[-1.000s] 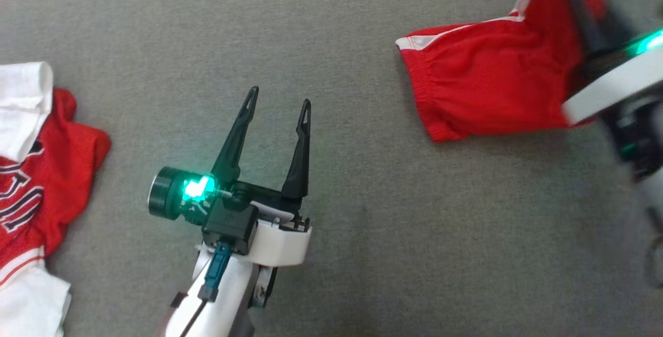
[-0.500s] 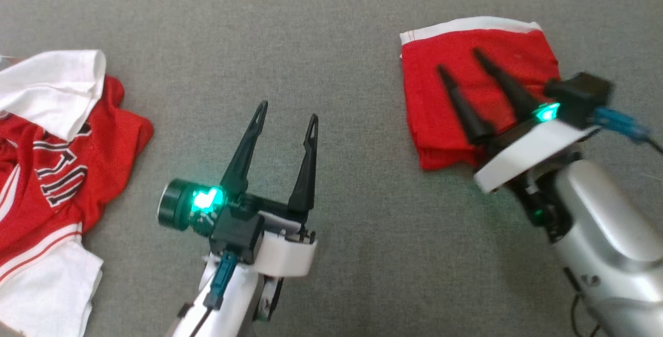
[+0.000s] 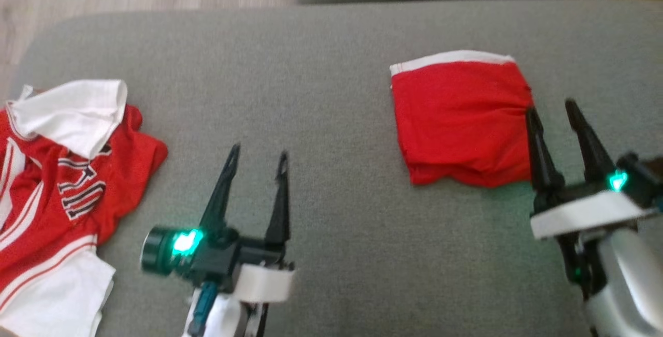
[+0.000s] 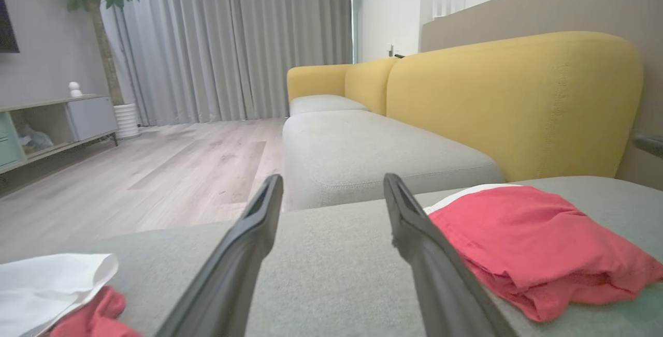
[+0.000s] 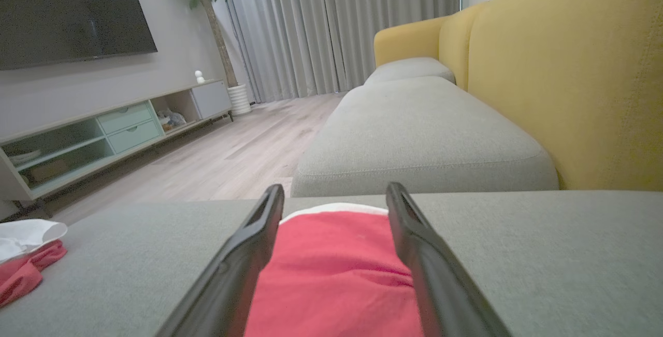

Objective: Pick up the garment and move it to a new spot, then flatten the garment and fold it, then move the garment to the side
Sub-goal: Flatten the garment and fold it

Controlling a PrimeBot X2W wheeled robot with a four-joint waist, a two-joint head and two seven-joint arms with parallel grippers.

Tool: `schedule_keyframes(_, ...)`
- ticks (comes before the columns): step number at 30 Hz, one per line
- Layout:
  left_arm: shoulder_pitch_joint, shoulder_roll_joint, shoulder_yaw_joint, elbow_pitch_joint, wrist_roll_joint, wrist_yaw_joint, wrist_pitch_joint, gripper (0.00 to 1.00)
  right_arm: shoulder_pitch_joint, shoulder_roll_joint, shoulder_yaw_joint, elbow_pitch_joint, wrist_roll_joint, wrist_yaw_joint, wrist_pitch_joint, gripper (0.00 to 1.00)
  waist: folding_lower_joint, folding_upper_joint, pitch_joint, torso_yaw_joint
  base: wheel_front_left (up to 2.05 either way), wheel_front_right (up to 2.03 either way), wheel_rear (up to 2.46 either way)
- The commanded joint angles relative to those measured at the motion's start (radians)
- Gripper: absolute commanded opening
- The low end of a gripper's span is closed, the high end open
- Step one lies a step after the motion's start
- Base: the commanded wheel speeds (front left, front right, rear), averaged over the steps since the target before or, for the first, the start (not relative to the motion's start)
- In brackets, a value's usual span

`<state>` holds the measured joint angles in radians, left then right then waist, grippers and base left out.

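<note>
shows the folded red garment lying flat on the right half of the grey cushion, white band toward the cushion's far edge. has the right gripper spread wide and empty beside it, toward the cushion's right end, and the left gripper equally wide, empty, near the cushion's middle.
</note>
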<state>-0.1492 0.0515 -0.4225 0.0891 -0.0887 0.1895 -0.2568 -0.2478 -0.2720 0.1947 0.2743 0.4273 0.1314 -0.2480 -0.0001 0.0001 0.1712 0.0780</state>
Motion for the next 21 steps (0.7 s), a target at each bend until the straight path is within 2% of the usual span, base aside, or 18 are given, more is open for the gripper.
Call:
schedule_keyframes(1,0.02,0.0,0.054,-0.024,-0.013,0.014,-0.005,1.0,0.028,0.002,-0.005,-0.05,-0.032,-0.001,-0.013,1.0,0.0001,-0.0001,-0.041,-0.011,0.0,0.0,0.0)
schedule_keyframes(5,0.064,0.0,0.099,0.002,-0.019,0.022,-0.005,1.0,0.106,0.03,-0.035,-0.095,-0.078,-0.001,-0.013,1.0,0.0001,-0.0001,-0.078,-0.021,0.0,0.0,0.0)
schedule_keyframes(11,0.138,0.0,0.164,0.022,-0.021,0.031,-0.005,1.0,0.208,0.057,-0.034,-0.095,-0.129,-0.001,-0.014,1.0,0.0001,-0.0001,-0.142,-0.023,0.0,0.0,0.0)
schedule_keyframes(21,0.215,-0.001,0.207,0.031,-0.005,0.006,-0.005,1.0,0.289,0.084,-0.045,-0.102,-0.173,-0.001,-0.014,1.0,0.0001,-0.0001,-0.185,-0.022,0.0,0.0,0.0)
